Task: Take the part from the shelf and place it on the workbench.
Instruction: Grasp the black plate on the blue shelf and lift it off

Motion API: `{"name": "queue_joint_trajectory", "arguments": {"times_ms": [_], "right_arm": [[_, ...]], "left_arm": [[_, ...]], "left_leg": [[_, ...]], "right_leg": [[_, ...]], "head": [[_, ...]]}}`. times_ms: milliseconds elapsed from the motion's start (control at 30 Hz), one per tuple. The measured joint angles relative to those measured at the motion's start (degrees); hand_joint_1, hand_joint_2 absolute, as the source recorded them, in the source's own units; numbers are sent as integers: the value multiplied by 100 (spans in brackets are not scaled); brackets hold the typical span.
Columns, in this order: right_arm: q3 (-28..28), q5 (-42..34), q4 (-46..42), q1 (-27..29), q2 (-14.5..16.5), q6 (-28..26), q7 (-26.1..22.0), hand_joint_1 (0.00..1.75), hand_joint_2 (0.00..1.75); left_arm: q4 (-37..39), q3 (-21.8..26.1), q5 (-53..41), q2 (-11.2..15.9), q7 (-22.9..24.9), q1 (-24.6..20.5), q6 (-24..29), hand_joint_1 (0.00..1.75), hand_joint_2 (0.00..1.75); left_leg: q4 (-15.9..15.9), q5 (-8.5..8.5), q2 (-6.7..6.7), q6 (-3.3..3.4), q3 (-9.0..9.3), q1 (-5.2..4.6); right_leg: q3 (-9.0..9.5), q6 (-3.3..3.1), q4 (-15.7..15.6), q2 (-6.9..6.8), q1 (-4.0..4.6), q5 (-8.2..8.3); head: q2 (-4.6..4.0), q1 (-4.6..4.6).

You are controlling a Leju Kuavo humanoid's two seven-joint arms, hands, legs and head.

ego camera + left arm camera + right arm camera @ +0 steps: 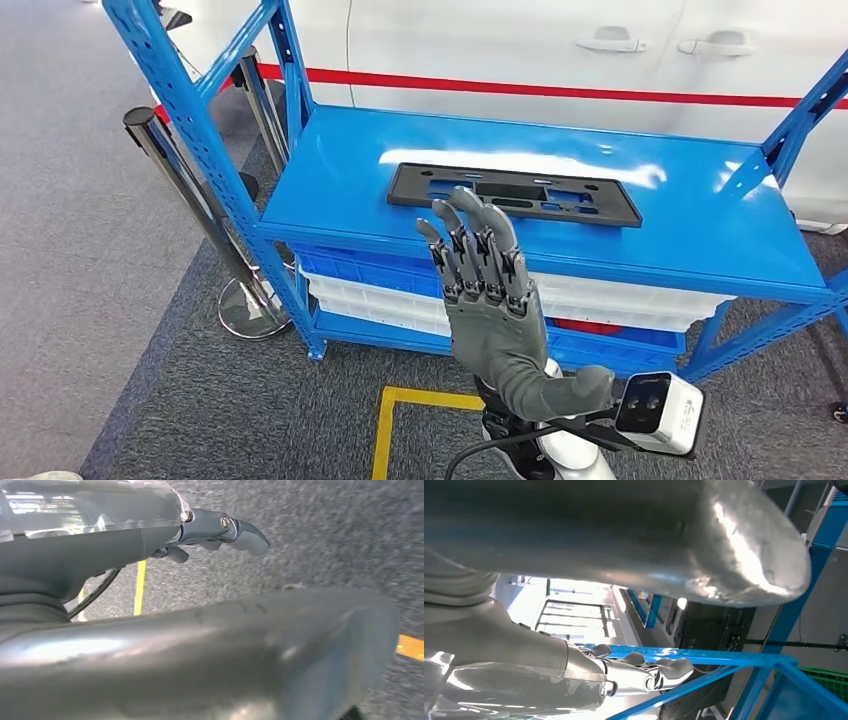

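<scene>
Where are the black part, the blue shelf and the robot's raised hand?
Black part (590,201), head view, its flat right half.
Blue shelf (700,215), head view, bare top surface.
Right hand (495,305), head view, its back.

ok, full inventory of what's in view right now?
part: 1, black, flat on the shelf's top level, untouched
shelf: 1, blue metal, in front of the robot
bins: white and blue, number unclear, on the level below
posts: 2, chrome, left of the shelf
car: 1, white with red stripe, behind the shelf
floor tape: yellow, on grey carpet
right hand: raised in front of the shelf, fingers straight and apart, holding nothing
wrist camera: 1, white, beside that hand
left hand: hanging over the carpet, fingers curled, nothing in it
</scene>
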Motion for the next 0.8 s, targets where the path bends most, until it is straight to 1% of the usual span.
{"name": "queue_joint_trajectory", "arguments": {"times_ms": [33, 67, 100, 133, 167, 200, 233, 267, 300, 333, 367, 400, 433, 467, 500, 533, 567, 600, 633, 667, 700, 733, 767, 800], "right_arm": [[0, 0, -1, 0, 0, 0, -1, 0, 0], [0, 0, -2, 0, -1, 0, -2, 0, 0], [0, 0, -4, -1, -1, 0, -3, 0, 0], [0, 0, -9, -1, -1, 0, -3, 0, 0], [0, 0, -14, -2, -1, 0, -4, 0, 0], [0, 0, -20, -7, 0, 0, -5, 0, 0], [0, 0, -25, -9, -1, 0, -6, 0, 0], [0, 0, -27, -8, -2, 0, -7, 0, 0], [0, 0, -28, -4, -3, 0, -7, 0, 0], [0, 0, -27, 3, -5, 0, -7, 0, 0], [0, 0, -27, 8, -7, 0, -6, 0, 0], [0, 0, -27, 10, -8, 0, -6, 0, 0], [0, 0, -27, 10, -8, 0, -6, 0, 0], [0, 0, -27, 9, -8, 0, -6, 0, 0], [0, 0, -25, 9, -8, 0, -7, 0, 0], [0, 0, -23, 9, -9, 0, -5, 0, 0], [0, 0, -23, 11, -10, 0, -4, 0, 0], [0, 0, -22, 13, -10, 0, -3, 0, 0], [0, 0, -24, 15, -10, 0, -2, 0, 0], [0, 0, -27, 17, -10, 0, -3, 0, 0], [0, -1, -28, 14, -8, 2, -3, 0, 0], [0, -3, -30, 11, -5, 8, 1, 0, 0], [0, -7, -30, 10, -3, 17, 9, 0, 0], [-1, -13, -28, 11, -1, 27, 16, 0, 0]], "left_arm": [[0, 0, 1, 1, 1, -4, 0, 0, 0], [0, 0, 1, 2, 1, -7, 0, 0, 0], [0, -1, 2, 2, 2, -9, 0, 0, 0], [0, 0, 2, 2, 2, -8, 0, 0, 0], [0, 1, 2, 3, 2, -5, 0, 0, 0], [0, 1, 2, 3, 1, -4, 0, 0, 0], [0, 2, 2, 3, 1, -6, 0, 0, 0], [0, 2, 2, 3, -1, -9, -1, 0, 0], [0, 2, 2, 3, -1, -10, -2, 0, 0], [0, 2, 2, 3, -1, -7, -3, 0, 0], [0, 2, 2, 3, 0, -3, -4, 0, 0], [0, 2, 2, 3, 1, 2, -3, 0, 0], [0, 2, 2, 2, 1, 3, -4, 0, 0], [0, 2, 2, 1, 2, 3, -3, 0, 0], [0, 2, 2, 0, 2, -2, -3, 0, 0], [0, 2, 2, -1, 2, -10, -3, 0, 0], [0, 2, 2, -2, 2, -15, -3, 0, 0], [0, 2, 2, -2, 3, -19, -3, 0, 0], [0, 2, 2, -2, 3, -18, -3, 0, 0], [0, 2, 2, -2, 4, -16, -3, 0, 0], [0, 2, -5, -2, 4, -17, -3, 0, 0], [0, 1, -31, -2, 8, -22, -3, 0, 0], [0, -4, -71, -2, 17, -27, -3, 0, 0], [0, -13, -123, -2, 32, -29, -2, 0, 0]], "left_leg": [[-215, 51, 2, 34, 100, -9], [-309, 18, 1, 68, 148, -21], [-353, -19, -5, 99, 167, -30], [-369, -41, -11, 135, 184, -20], [-397, -58, -16, 163, 216, -12], [-423, -76, -18, 194, 260, 2], [-447, -96, -19, 219, 308, 16], [-460, -124, -19, 238, 347, 18], [-465, -159, -20, 250, 386, 19], [-466, -197, -22, 252, 428, 19], [-466, -240, -26, 247, 480, 19], [-466, -288, -30, 237, 545, 20], [-468, -340, -35, 222, 622, 21], [-474, -395, -38, 204, 690, 22], [-478, -445, -41, 180, 755, 20], [-489, -483, -42, 150, 793, 19], [-509, -511, -39, 115, 805, 17], [-511, -515, -36, 76, 835, 10], [-514, -515, -31, 39, 858, 6], [-458, -519, -24, 10, 867, 7], [-322, -533, -19, -6, 843, 7], [-102, -596, -16, -19, 740, 14], [223, -718, -13, -33, 558, 22], [574, -878, -14, -49, 340, 24]], "right_leg": [[27, 30, 9, -1, 9, -43], [38, 59, 19, -3, 18, -70], [38, 86, 31, -2, 26, -78], [32, 106, 55, -4, 26, -78], [4, 129, 137, -3, 22, -76], [-83, 159, 302, -1, 14, -99], [-243, 191, 572, 0, 2, -168], [-464, 225, 917, 1, -14, -277], [-728, 254, 1285, 0, -30, -415], [-969, 273, 1578, 0, -46, -511], [-1139, 284, 1720, 0, -60, -515], [-1212, 286, 1664, -1, -70, -390], [-1169, 279, 1388, -1, -76, -134], [-1059, 262, 982, -2, -78, 183], [-954, 242, 620, -3, -66, 398], [-880, 208, 348, -5, -46, 515], [-853, 168, 212, -7, -25, 558], [-854, 127, 187, -7, -4, 519], [-829, 83, 160, -1, -2, 531], [-776, 47, 131, 2, -10, 551], [-714, 14, 105, 3, -19, 534], [-653, -19, 86, 0, -25, 516], [-605, -50, 70, -8, -19, 488], [-575, -78, 69, -10, -6, 456]], "head": [[1, 1], [1, 6], [1, 11], [1, 14], [1, 23], [1, 32], [1, 41], [1, 51], [1, 56], [1, 56], [1, 56], [1, 57], [1, 57], [1, 58], [1, 55], [1, 56], [1, 58], [1, 59], [1, 64], [1, 63], [1, 60], [1, 58], [1, 55], [1, 54]]}}
